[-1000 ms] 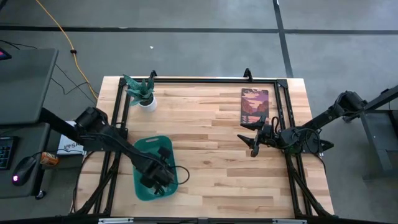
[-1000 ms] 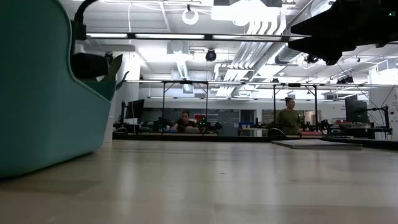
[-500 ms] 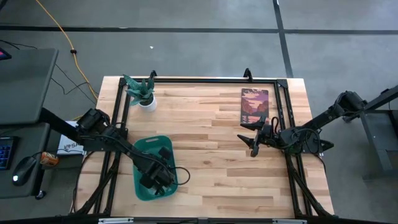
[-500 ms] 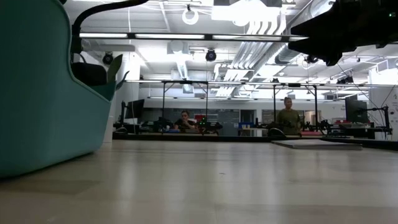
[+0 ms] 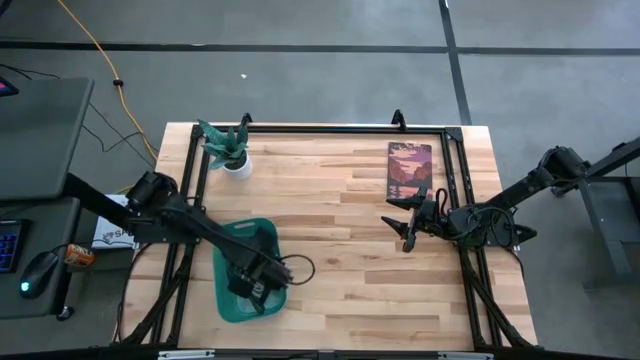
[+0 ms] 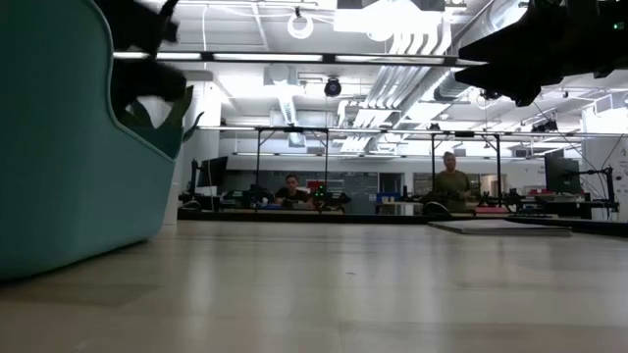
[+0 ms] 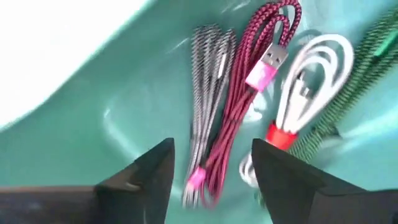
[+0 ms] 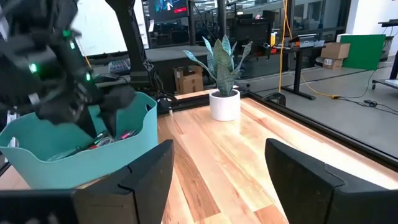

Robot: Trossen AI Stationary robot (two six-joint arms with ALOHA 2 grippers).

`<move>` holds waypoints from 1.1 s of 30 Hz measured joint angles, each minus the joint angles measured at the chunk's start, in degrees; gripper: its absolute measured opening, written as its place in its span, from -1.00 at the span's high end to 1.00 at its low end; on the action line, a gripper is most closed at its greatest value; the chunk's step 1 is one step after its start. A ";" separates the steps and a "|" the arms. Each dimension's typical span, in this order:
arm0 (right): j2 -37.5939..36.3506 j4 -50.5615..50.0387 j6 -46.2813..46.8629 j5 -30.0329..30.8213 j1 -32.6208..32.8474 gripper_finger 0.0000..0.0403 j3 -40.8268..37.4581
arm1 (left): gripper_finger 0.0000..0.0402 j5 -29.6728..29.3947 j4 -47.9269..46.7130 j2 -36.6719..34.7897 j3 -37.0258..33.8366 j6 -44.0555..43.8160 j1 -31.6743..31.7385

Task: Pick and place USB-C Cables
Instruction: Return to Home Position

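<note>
Several USB-C cables lie side by side on the floor of the teal bin (image 7: 93, 81): a grey one (image 7: 208, 81), a dark maroon one (image 7: 249, 93), a white one with a red band (image 7: 305, 87) and a green one (image 7: 360, 68). My left gripper (image 7: 211, 183) hangs open inside the bin (image 5: 222, 292), one finger on either side of the grey and maroon cables' near ends, holding nothing. My right gripper (image 5: 405, 236) waits open above the table's right half, empty (image 8: 217, 186).
A potted plant (image 5: 228, 148) stands at the far left corner, beyond the bin (image 8: 81, 162). A flat picture board (image 5: 409, 172) lies at the far right, close to my right gripper. Black frame rails run along the table's left, right and far edges. People sit in the room beyond.
My left arm has shifted over the bin. In the low view its dark end first dips a little behind the bin's rim, then rises above it, blurred. The right arm has kept still.
</note>
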 joint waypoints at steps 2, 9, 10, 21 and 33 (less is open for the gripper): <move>0.00 0.00 0.01 0.00 -0.01 -0.21 0.00 | -0.01 0.81 -4.44 -1.04 3.29 -0.73 0.71; 0.00 -0.22 1.48 0.00 0.00 -0.21 0.00 | -0.02 -1.09 1.59 -15.42 7.54 0.72 3.47; 0.00 -0.27 1.50 0.00 0.00 -0.21 0.00 | -0.01 -2.85 3.28 -18.09 7.54 1.28 4.00; 0.00 -0.54 2.07 -0.07 -0.01 -0.21 0.00 | -0.01 -12.61 27.15 -43.31 7.01 11.71 10.30; 0.00 0.41 2.08 0.22 0.00 -0.21 0.00 | -0.01 -10.79 46.59 -58.29 -12.25 16.43 13.38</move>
